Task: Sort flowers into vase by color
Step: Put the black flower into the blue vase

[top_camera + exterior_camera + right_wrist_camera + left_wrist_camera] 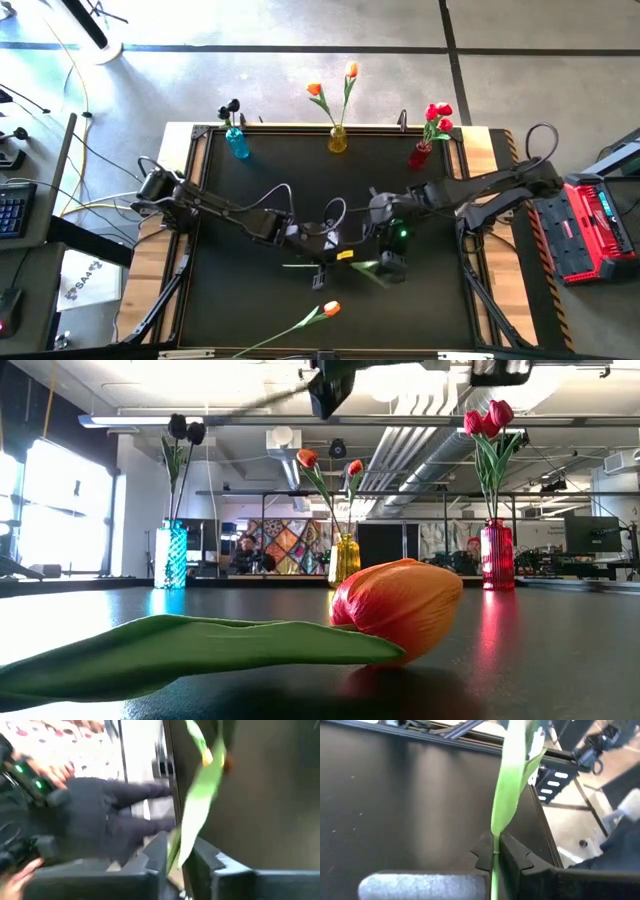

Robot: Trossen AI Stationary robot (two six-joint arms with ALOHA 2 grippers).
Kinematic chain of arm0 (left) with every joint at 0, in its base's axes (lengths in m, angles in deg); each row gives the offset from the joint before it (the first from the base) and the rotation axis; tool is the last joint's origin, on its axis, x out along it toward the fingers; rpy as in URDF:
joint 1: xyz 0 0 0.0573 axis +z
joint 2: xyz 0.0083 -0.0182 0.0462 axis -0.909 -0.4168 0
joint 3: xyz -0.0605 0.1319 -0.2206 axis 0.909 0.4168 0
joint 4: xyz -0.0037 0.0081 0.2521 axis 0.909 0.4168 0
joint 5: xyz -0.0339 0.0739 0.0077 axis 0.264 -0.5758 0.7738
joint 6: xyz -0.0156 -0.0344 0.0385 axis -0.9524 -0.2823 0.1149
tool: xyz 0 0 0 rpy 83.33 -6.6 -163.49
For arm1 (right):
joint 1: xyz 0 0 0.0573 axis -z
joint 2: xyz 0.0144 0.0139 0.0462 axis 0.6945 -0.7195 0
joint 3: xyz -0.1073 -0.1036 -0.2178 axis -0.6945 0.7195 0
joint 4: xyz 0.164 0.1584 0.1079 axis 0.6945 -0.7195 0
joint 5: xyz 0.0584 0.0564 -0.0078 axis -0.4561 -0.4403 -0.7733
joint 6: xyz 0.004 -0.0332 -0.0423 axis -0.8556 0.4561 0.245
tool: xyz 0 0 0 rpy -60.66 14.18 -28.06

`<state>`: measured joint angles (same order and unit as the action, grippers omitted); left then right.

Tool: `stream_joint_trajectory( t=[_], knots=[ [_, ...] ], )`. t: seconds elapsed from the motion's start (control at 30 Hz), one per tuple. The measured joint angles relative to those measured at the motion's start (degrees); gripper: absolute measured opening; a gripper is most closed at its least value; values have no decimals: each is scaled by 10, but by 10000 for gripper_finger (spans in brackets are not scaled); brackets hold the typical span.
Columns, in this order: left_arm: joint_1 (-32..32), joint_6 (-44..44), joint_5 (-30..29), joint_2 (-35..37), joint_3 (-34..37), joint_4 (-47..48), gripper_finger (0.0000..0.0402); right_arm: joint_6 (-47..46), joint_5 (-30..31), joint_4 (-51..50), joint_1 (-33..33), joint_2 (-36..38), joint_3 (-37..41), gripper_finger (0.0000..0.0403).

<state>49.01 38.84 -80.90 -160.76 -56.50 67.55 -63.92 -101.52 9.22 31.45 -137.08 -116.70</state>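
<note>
Centrally over the black mat (250,200), we see both grippers meeting on one green-stemmed flower.

We note the left gripper (493,856) fully closed on the thin green stem (506,800), its dark notched fingertips (515,857) pressed together around it. The right gripper (180,851), just beside the left gripper at mat centre, has its fingers slightly parted with a flat narrow leaf (197,810) between them; whether it grips we cannot tell. Both dark jointed arms reach inward from the mat's side edges, wrists angled downward. A loose orange tulip (330,310), smooth rounded head and long leaf, lies near the mat's front edge. Along the mat's far edge stand three ribbed glass vases: blue vase (237,143) with black heads, yellow vase (338,139) with orange heads, red vase (420,154) with red heads. Legible writing appears on the white item at the left.
</note>
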Motion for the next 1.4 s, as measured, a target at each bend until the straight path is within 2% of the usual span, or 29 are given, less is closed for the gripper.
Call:
stream_joint_trajectory(
  t=[0.07, 0.17, 0.3, 0.47, 0.57, 0.73, 0.93, 1.03, 1.13, 1.4],
  knots=[
    [5, -18, -1, 0, 0, -3, 2, 7, 24, 27, 7, 19, 0, 80],
    [12, -43, -5, 0, 0, -14, 1, 8, 93, 87, 17, 63, 0, 120],
    [22, -49, -9, 0, 0, -72, 1, 33, 213, 183, 15, 136, 0, 159],
    [42, -49, -35, 2, 0, -175, 0, 83, 359, 235, -15, 225, -1, 177],
    [56, -42, -88, 12, 0, -224, 0, 95, 412, 212, -33, 267, -1, 177],
    [77, 0, -181, 47, 0, -284, 0, 125, 377, 208, -61, 287, -1, 172],
    [94, 57, -197, 74, 0, -377, 0, 197, 470, 201, -67, 274, 0, 172],
    [95, 81, -192, 82, 0, -381, 0, 221, 479, 227, -34, 269, 0, 172],
    [91, 94, -188, 84, 0, -381, 0, 224, 433, 256, 10, 263, 0, 172],
    [91, 102, -169, 84, 0, -397, 0, 212, 256, 281, 109, 208, 0, 172]
  ],
)
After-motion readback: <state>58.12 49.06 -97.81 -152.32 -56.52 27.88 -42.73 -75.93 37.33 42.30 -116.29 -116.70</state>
